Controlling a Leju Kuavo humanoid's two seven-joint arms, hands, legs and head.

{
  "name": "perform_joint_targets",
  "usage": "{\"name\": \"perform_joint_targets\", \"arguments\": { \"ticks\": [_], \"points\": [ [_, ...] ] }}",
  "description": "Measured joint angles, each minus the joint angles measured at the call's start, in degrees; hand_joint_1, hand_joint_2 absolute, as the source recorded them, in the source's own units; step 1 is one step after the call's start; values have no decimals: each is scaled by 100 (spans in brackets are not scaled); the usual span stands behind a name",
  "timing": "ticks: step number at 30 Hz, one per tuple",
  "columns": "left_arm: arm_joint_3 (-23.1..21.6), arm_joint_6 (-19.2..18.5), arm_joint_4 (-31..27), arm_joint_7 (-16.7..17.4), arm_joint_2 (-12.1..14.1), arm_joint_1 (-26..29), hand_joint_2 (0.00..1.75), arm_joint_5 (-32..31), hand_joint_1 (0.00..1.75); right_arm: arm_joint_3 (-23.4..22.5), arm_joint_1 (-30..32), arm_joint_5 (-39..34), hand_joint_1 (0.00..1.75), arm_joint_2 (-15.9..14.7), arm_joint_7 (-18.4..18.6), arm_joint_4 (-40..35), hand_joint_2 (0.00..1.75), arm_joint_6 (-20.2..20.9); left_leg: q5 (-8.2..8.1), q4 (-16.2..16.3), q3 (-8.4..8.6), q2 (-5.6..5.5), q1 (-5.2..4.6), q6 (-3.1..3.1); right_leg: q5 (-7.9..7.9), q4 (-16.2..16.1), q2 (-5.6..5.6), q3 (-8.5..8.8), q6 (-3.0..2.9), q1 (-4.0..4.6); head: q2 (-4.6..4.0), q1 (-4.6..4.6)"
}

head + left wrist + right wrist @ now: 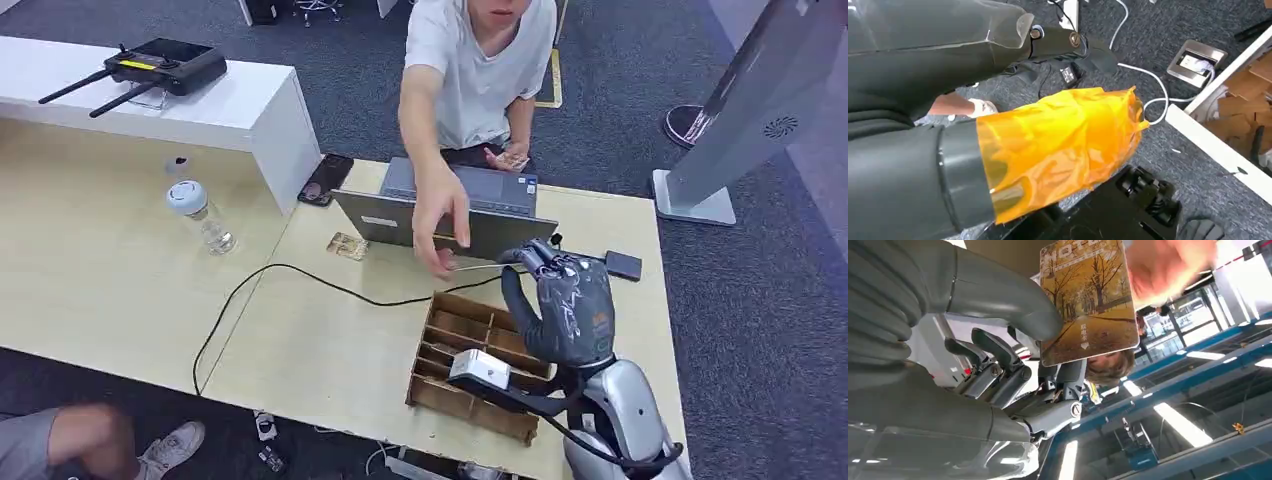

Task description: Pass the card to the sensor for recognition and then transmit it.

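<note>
Head view. My right hand (562,305) is raised above the wooden divider tray (452,352), fingers pinching the card (478,265) edge-on. A person's hand (438,218) reaches over the laptop (470,222) and touches the card's far end. Step in hand, as I judge it: the handover, taking the card from the person. Next move calls for carrying the card away only once the person's grip is released. The small black sensor box (623,265) lies just beside my hand, toward the tabletop (330,340) edge; a black cable (300,275) crosses behind the tray. Open room lies on the cable side of the tray.

Left wrist view. My left hand (1058,145), wrapped in orange film, hangs over the carpet; fingers hidden, so I cannot tell its state.

Right wrist view. Card (1087,300), printed with autumn trees, sits between my thumb (998,295) and fingers; the person's blurred hand (1168,267) holds its outer corner.
</note>
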Motion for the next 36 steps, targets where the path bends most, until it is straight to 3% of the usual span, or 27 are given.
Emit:
{"name": "perform_joint_targets", "arguments": {
  "ticks": [11,22,30,36],
  "points": [
    [175,-37,0,-50,-57,91,0,-85,0,2,38,-1049,175,0,-369,-190,175,523,0,0,1,0,0,0,0,0,0,-1,0,0,0,2],
    [326,-61,0,-76,-70,197,0,-160,0,-419,429,-3391,175,0,-1084,-618,175,1894,0,0,1,0,0,0,0,0,0,-1,0,0,0,0],
    [400,-57,0,-105,-72,234,0,-179,0,-833,662,-4041,175,-50,-1309,-632,175,2492,0,1,3,1,0,0,0,-1,1,-1,0,0,0,0],
    [430,-4,0,-118,-76,277,0,-177,0,-1200,794,-4236,175,-361,-1405,-448,175,2907,-1,3,2,0,-1,1,0,-2,0,-1,0,-1,0,0]
  ]
}}
